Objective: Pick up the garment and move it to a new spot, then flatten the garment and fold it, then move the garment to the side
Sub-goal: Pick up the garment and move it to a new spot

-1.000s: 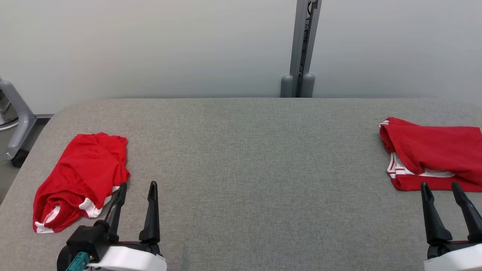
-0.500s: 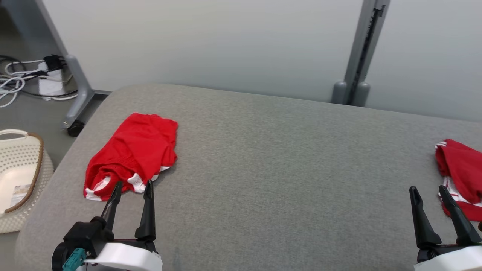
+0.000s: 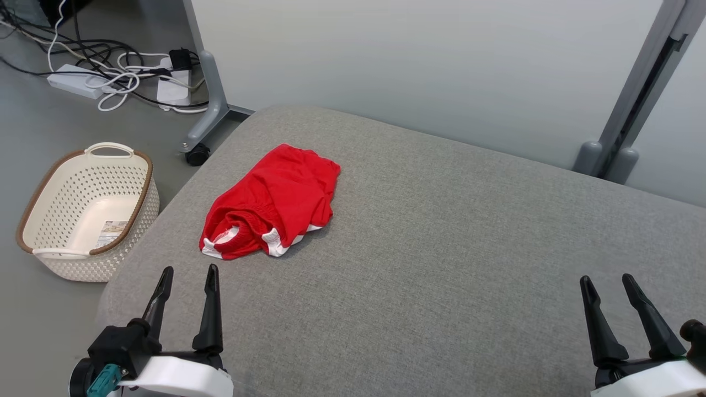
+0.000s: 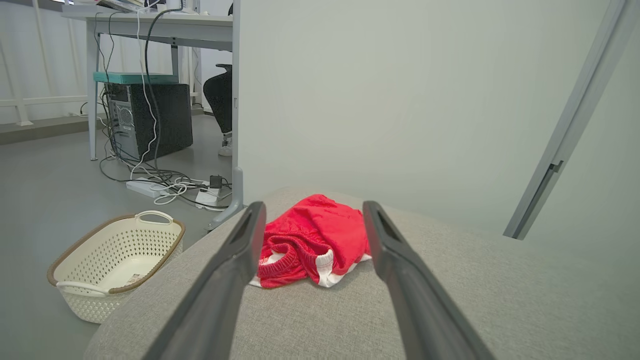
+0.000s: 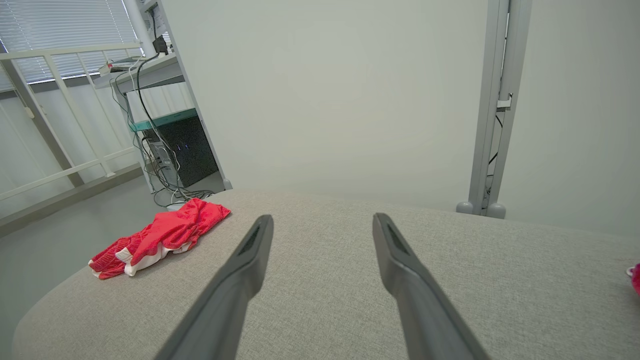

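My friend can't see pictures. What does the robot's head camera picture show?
A crumpled red garment with white trim lies on a gray table, beyond the robot's open left claw. The open right claw is at the lower right, and a cream basket sits on the floor left of the table.

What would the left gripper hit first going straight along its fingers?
That can't be told for sure: the left gripper frames the red garment between its open fingers in the wrist view, waistband end nearest. But height over the grey table is unclear, so it could meet the garment or skim over.
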You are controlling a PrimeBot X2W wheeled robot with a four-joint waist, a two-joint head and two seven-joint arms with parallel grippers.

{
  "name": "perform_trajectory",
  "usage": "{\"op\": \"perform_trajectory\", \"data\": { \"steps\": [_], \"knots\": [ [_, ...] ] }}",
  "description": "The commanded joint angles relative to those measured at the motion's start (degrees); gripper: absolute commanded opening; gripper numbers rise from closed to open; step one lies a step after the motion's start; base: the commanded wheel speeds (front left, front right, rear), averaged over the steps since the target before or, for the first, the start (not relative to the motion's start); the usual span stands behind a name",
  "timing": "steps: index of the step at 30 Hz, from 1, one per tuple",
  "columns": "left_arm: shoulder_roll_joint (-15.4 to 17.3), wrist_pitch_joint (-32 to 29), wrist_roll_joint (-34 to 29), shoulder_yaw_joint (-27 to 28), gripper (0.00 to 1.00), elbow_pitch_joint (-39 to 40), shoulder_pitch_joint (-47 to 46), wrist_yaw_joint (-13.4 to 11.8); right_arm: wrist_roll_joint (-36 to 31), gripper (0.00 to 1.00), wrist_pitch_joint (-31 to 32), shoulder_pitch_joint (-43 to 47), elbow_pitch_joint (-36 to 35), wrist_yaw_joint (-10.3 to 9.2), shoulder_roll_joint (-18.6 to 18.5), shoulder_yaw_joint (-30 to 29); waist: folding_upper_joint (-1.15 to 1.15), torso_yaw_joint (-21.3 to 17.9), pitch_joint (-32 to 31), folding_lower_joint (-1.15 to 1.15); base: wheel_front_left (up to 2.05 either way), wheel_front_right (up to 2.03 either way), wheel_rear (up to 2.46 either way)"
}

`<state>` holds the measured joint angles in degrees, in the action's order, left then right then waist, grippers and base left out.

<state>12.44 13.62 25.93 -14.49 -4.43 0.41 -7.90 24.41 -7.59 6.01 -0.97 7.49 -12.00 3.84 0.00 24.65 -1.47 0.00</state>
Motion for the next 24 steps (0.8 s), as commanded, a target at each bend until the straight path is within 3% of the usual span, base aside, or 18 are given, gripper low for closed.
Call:
{"op": "perform_trajectory", "data": {
  "steps": [1,4,8,16,24],
  "knots": [
    [0.4,-0.1,0.3,0.2,1.0,0.1,-0.2,-0.3,0.1,1.0,0.1,-0.6,0.1,0.03,-0.4,0.0,0.0,0.4,0.1,0.0,0.0,0.0,0.0],
    [0.0,-0.8,1.1,0.5,1.0,0.1,-0.6,-0.6,0.2,1.0,0.2,-0.9,0.0,0.03,-0.5,0.3,0.0,0.4,0.5,0.0,0.0,0.0,0.0],
    [0.5,-6.7,2.3,0.7,1.0,0.3,-4.3,-1.6,0.4,1.0,0.6,-2.0,-0.7,0.03,-1.2,0.7,0.0,-0.3,2.0,0.0,0.0,0.0,0.0],
    [3.1,-24.5,5.4,0.4,1.0,-3.5,-16.5,-2.4,0.5,1.0,1.5,-5.5,-1.5,0.03,-2.4,2.2,0.0,-4.5,7.2,0.0,0.0,0.0,0.0],
    [6.1,-37.4,9.0,1.2,1.0,-13.1,-28.5,-0.7,1.0,1.0,1.1,-10.1,-1.4,0.03,-3.4,3.4,0.0,-9.7,14.0,0.0,0.0,0.0,0.0]
  ]
}}
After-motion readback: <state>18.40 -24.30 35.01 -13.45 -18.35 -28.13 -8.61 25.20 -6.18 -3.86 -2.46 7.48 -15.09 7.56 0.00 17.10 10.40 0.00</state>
